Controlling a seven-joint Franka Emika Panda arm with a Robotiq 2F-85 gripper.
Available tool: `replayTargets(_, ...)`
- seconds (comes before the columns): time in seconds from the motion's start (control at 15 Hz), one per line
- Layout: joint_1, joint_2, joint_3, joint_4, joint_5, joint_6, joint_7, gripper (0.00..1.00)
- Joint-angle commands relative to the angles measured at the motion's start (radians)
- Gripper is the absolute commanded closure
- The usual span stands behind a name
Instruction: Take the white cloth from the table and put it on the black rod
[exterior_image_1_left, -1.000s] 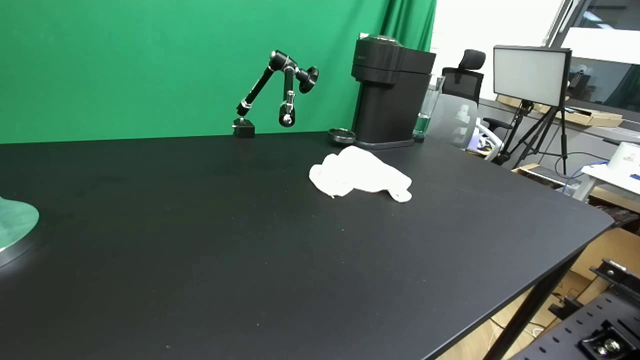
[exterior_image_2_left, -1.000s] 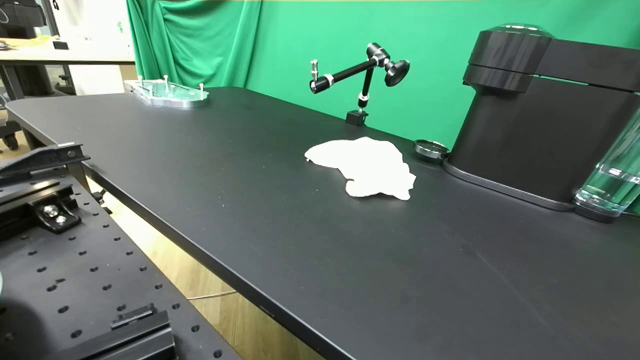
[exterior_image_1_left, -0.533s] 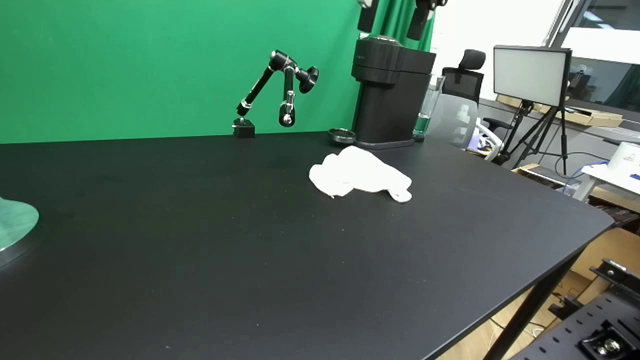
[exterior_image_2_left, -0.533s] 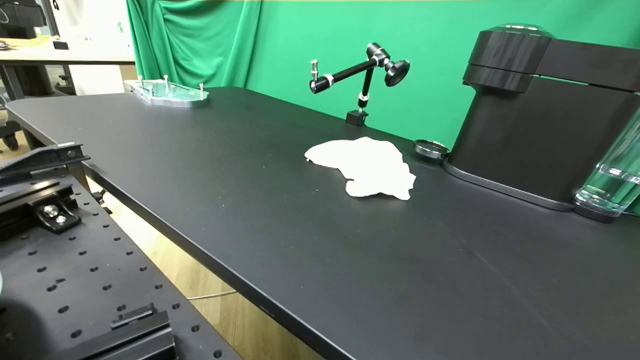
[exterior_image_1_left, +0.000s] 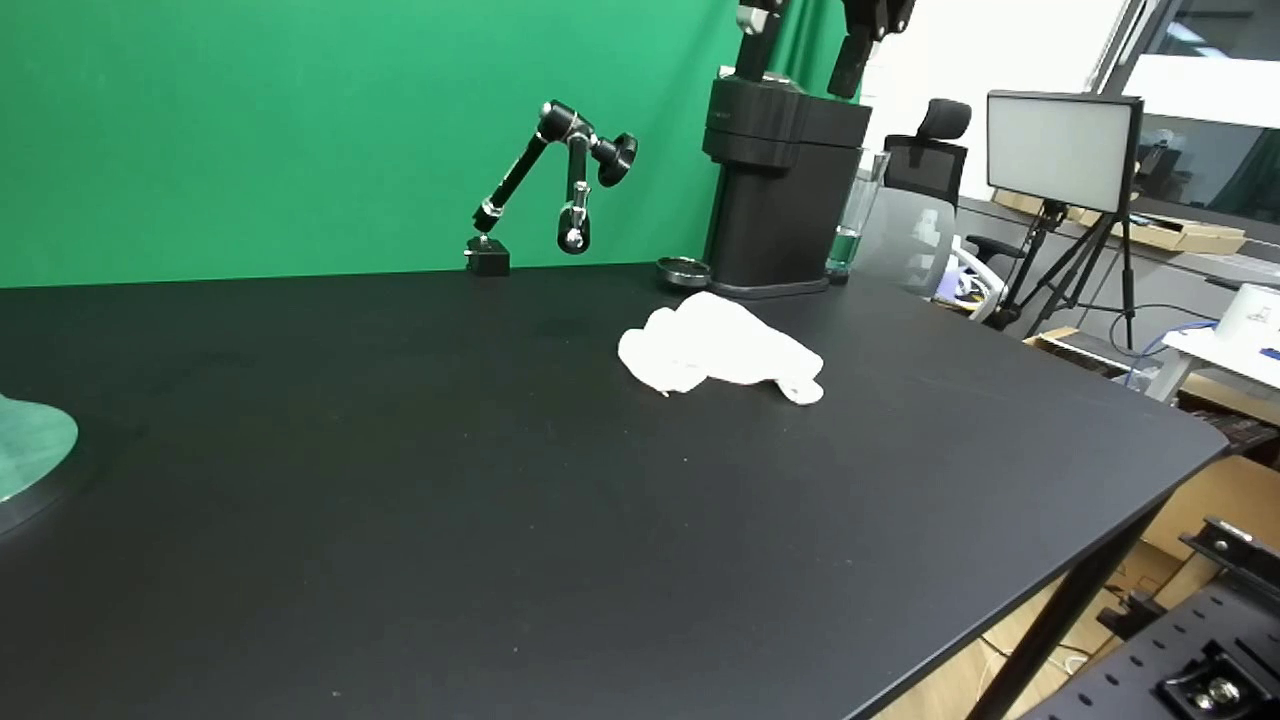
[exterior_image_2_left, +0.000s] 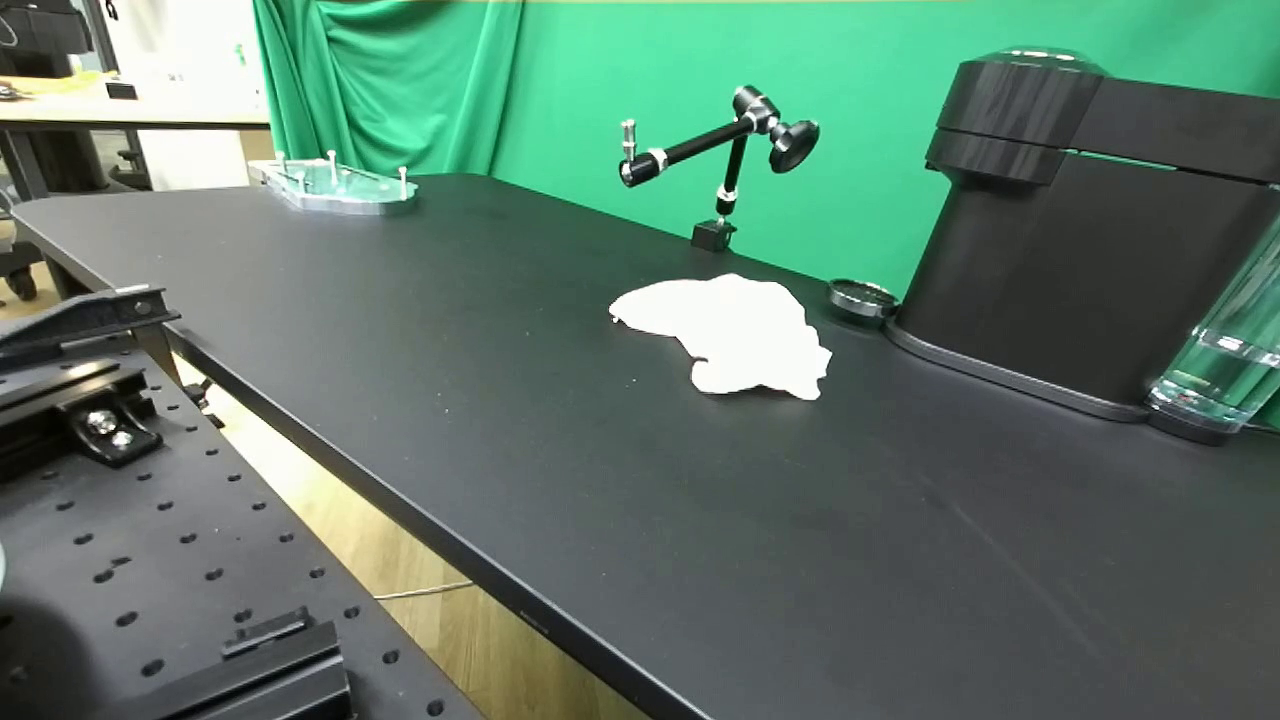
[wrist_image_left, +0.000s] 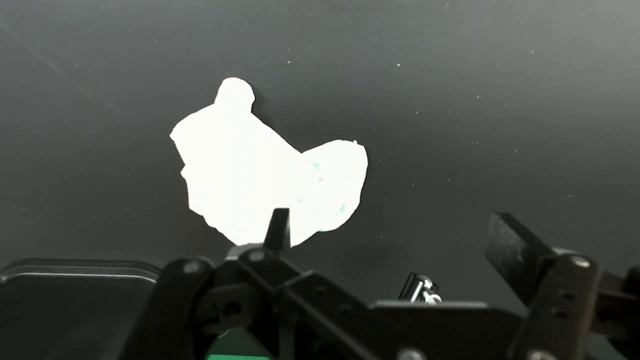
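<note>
End effector (wrist_image_left: 391, 214) hangs spread, well apart from the white cloth (wrist_image_left: 255, 170).

The white cloth (exterior_image_2_left: 735, 330) was seen in an exterior view, crumpled on the black table (exterior_image_2_left: 500, 450). Behind it, the jointed black rod (exterior_image_2_left: 705, 142) was supported by a block (exterior_image_2_left: 713, 237); a round tray (exterior_image_2_left: 862, 303) was positioned beside a black machine (exterior_image_2_left: 1070, 270).

The table (exterior_image_2_left: 560, 450) is flecked with pale specks (wrist_image_left: 398, 64). A crumpled white cloth (exterior_image_2_left: 745, 335) is borne on it. At the back edge a jointed black rod (exterior_image_2_left: 700, 144) is held up by a block (exterior_image_2_left: 712, 236) (black too). A machine (exterior_image_2_left: 1060, 250) is carried, with a round dish (exterior_image_2_left: 862, 303) set just beside; a clear pegged plate (exterior_image_2_left: 345, 207) is seen well apart.
</note>
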Motion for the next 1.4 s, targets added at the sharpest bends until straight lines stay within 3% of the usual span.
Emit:
replayTargets(0.0,-0.001,0.028,-0.056,-0.026,0.022,0.016,-0.127,0.00)
replayTargets(0.53,-0.014,0.161,-0.202,0.004,0.049,-0.041,-0.748,0.00)
replayTargets(0.6,-0.026,0.135,-0.173,-0.030,0.039,-0.004,-0.666,0.00)
replayTargets(0.93,-0.057,0.190,-0.183,-0.015,0.020,0.023,-0.732,0.00)
replayTargets(1.33,-0.164,0.355,-0.178,0.031,-0.234,0.278,-0.560,0.00)
